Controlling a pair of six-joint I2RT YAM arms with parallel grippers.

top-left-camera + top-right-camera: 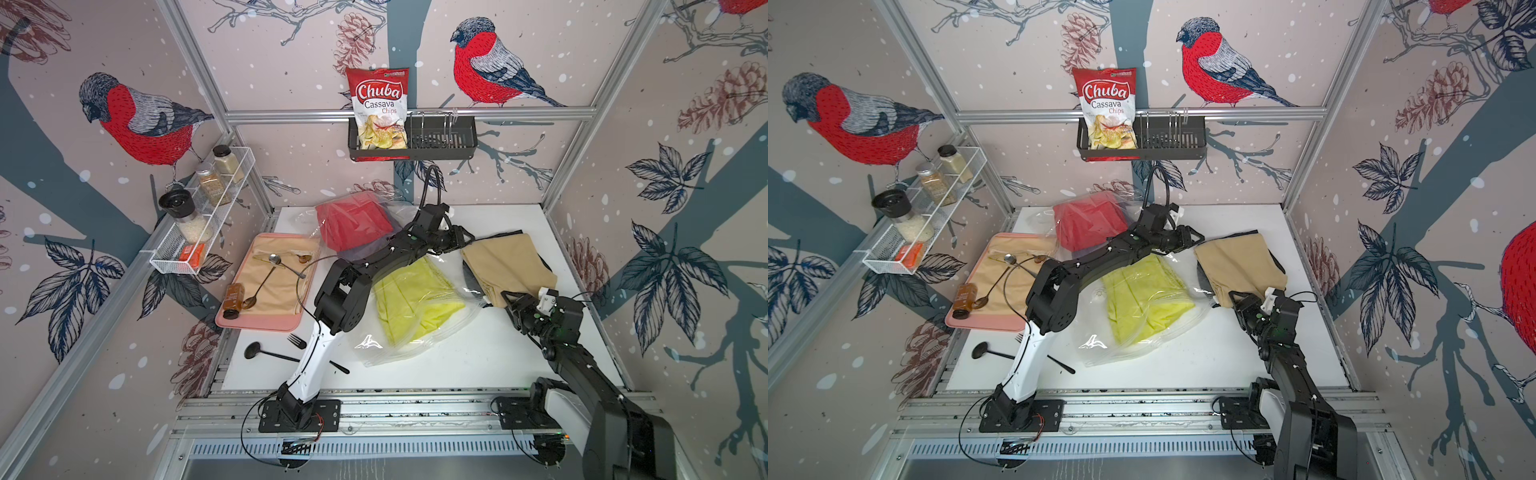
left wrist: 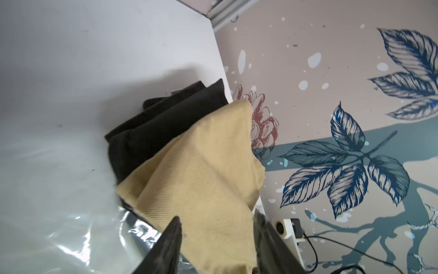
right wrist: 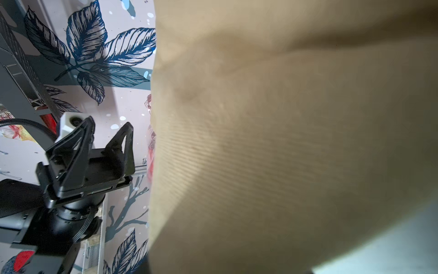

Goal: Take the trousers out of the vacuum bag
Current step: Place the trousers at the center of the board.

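Left arm (image 1: 365, 266): reaches from its base across the vacuum bag (image 1: 386, 353), wrist raised. The left fingers (image 2: 170, 246) are apart, with the mustard trousers (image 1: 507, 262) showing between them.
Right arm (image 1: 582, 365): bent, right fingers (image 1: 515, 297) at the mustard pair's near corner. They are apart, though cloth fills the wrist view.
Around: pink tray (image 1: 257, 324) left of the bag. The left arm covers part of the bag.
Trousers: 2 pairs on the table (image 1: 478, 357) outside the bag, mustard atop black trousers (image 2: 154, 132). 3 pairs lie under clear crinkled plastic: yellow-green trousers (image 1: 411, 307), red trousers (image 1: 351, 224), purple trousers (image 1: 359, 251).
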